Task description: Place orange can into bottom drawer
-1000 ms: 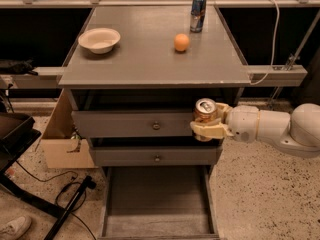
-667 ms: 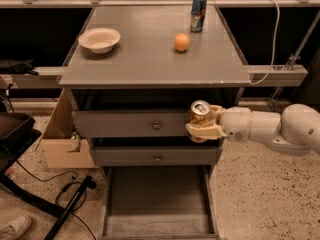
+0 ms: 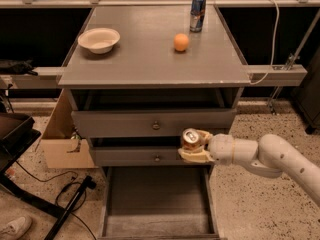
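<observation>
My gripper [image 3: 194, 147] comes in from the right on a white arm and is shut on the orange can [image 3: 190, 138], whose silver top faces up. It holds the can upright in front of the middle drawer, just above the right rear part of the bottom drawer [image 3: 156, 223]. The bottom drawer is pulled out, a wide shallow grey tray with nothing showing in it.
On the cabinet top [image 3: 145, 59] stand a white bowl [image 3: 99, 39], a round orange fruit [image 3: 181, 42] and a slim blue-silver can [image 3: 197, 13]. A cardboard box [image 3: 62, 144] sits left of the cabinet. Cables and a black stand lie on the floor at the left.
My gripper has moved left and downward with the can, from the right edge of the top drawer front to the middle drawer front.
</observation>
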Tool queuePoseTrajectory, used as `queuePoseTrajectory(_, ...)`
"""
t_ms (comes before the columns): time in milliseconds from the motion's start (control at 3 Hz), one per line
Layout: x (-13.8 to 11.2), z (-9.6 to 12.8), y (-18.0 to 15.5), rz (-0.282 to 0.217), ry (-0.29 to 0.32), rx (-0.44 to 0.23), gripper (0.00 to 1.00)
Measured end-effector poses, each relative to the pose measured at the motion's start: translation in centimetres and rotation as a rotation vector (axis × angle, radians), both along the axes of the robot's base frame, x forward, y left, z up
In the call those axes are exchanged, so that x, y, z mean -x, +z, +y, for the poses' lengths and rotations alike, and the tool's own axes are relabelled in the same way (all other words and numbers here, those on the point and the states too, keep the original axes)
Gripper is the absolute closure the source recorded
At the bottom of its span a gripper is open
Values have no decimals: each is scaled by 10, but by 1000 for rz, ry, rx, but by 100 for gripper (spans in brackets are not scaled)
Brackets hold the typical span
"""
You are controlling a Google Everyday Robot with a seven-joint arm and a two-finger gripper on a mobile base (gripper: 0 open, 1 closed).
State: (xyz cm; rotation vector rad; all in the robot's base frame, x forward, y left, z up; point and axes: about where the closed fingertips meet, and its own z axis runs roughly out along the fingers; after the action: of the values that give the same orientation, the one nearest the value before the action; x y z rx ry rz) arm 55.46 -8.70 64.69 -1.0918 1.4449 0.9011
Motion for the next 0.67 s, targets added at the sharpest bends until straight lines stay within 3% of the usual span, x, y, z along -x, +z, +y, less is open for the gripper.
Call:
queuePoseTrajectory(333, 4, 2, -52, -42, 16, 15, 100)
queuePoseTrajectory(667, 8, 6, -92, -43, 24, 35, 100)
